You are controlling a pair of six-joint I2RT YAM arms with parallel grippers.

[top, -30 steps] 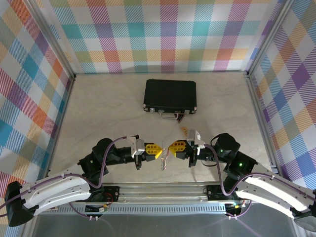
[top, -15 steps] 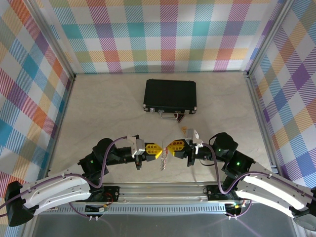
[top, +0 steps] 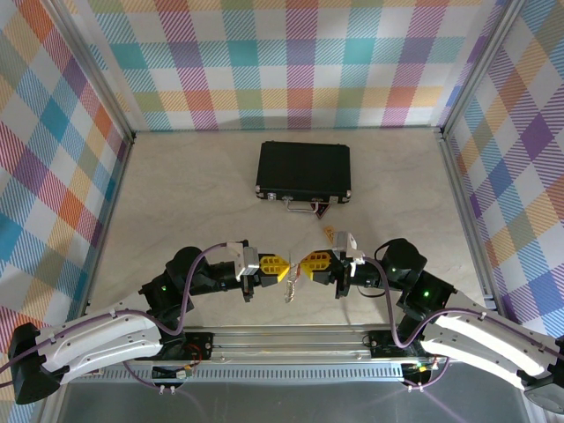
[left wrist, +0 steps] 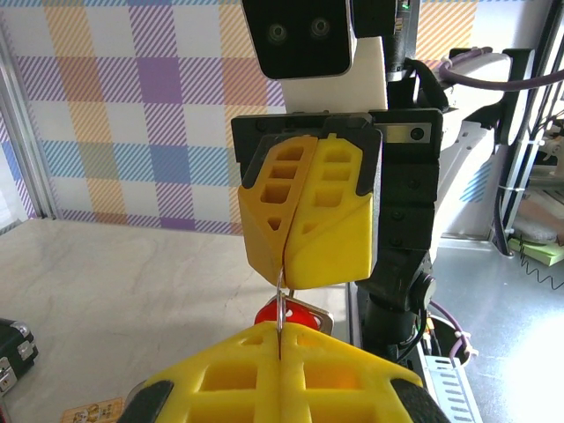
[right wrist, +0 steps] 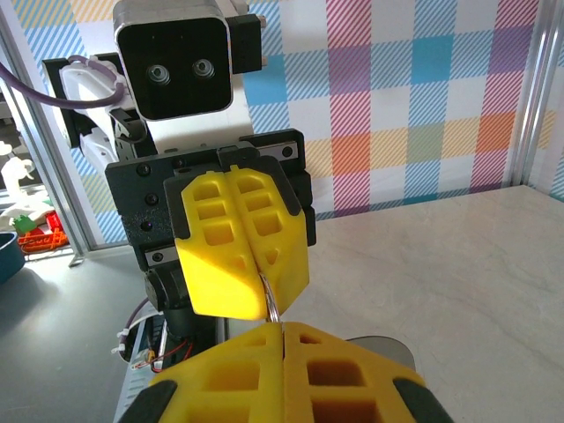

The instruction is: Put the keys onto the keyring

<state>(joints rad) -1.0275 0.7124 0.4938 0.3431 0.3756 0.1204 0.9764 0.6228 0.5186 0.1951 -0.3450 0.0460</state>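
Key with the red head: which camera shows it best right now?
Left wrist view: the key hangs close and centred, red head plain. The top view shows it as a tiny silvery dangle. The right wrist view gives the thin loop of the keyring, the key itself hidden.

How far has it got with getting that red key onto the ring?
Done: the keyring is up off the table. In hand: the left gripper and the right gripper are both shut on it, tip to tip, with the red-headed key showing right behind it. Left: I cannot tell whether the key is threaded on yet; if not, that remains.
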